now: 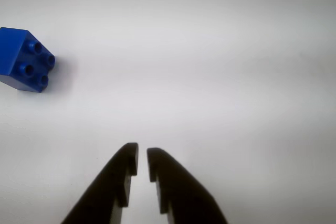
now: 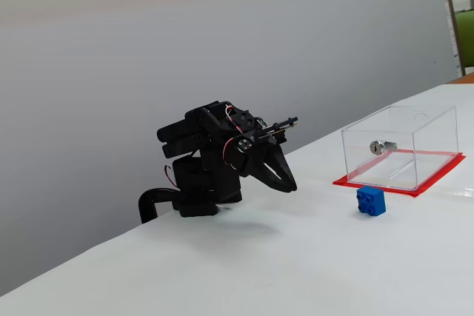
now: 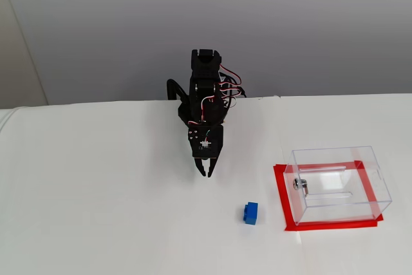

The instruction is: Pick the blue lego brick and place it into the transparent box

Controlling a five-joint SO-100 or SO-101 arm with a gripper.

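Your hand [image 1: 142, 157] is nearly closed, holding nothing, above the tabletop [image 1: 220, 77]; blue lego brick [image 1: 25, 60] lies ahead-left of it in wrist view; transparent box [image 3: 338, 183] stands to the left of the brick.

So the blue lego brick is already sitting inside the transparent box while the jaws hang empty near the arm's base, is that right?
Not quite: the blue lego brick sits on the table outside the transparent box, beside its red base, as both fixed views show. The jaws are indeed empty.
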